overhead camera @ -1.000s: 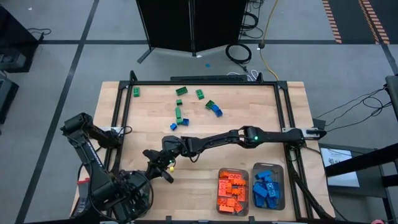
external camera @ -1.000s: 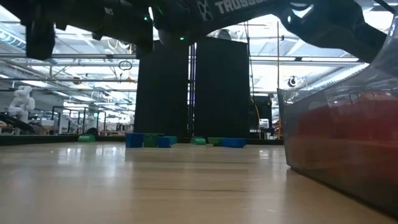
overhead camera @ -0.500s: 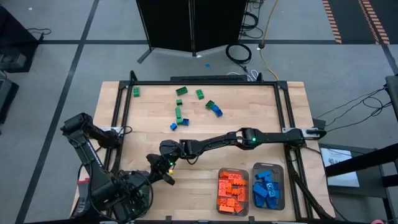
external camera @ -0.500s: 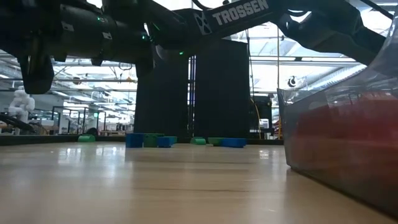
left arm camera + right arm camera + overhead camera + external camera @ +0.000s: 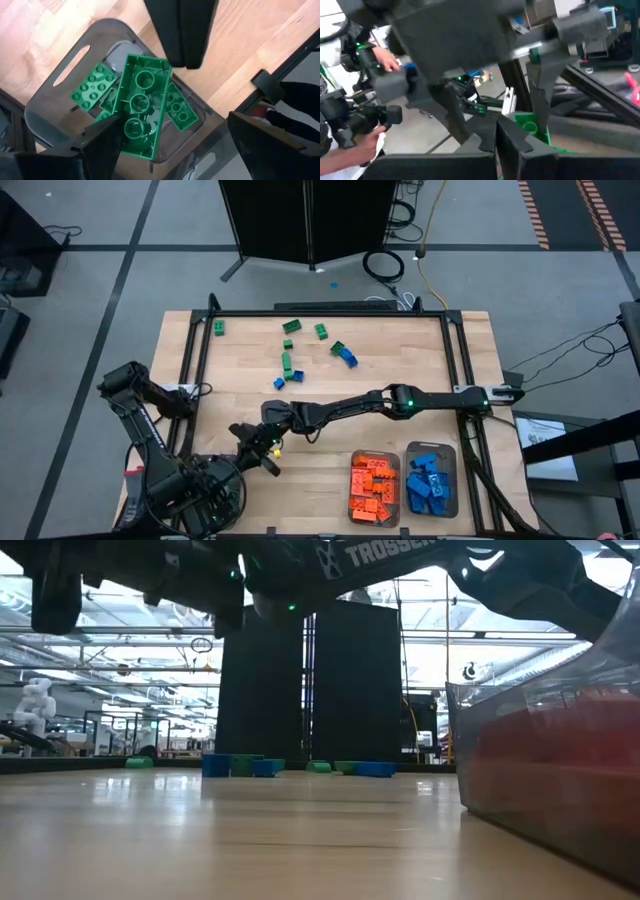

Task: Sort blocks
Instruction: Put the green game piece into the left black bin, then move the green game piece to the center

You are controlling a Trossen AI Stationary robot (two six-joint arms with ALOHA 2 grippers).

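Observation:
A green studded brick [image 5: 141, 105] shows its hollow underside in the left wrist view, hanging above a clear tray [image 5: 65, 100] that holds several green bricks. My right gripper [image 5: 272, 420] reaches across to the table's near left and is shut at the brick's upper end. My left gripper [image 5: 175, 145] is open just below it, with a finger on either side of the brick. Loose green and blue blocks [image 5: 290, 360] lie on the far part of the table. My right gripper has its shut fingers [image 5: 182, 35] at the brick's upper end corner [image 5: 162, 62], and the brick hangs below them over the green tray, clear of it. The fingers themselves cover the place of contact, so the kind of hold does not show.
A tray of orange bricks [image 5: 373, 488] and a tray of blue bricks [image 5: 431, 486] stand at the near right edge. Bare wood lies between them and the loose blocks. A black frame rail [image 5: 330, 310] borders the table. A person's hand [image 5: 387, 62] shows in the room beyond.
My right gripper dipped slightly toward the near left corner, then rose back to about where it was. My left gripper stayed almost still beneath it.

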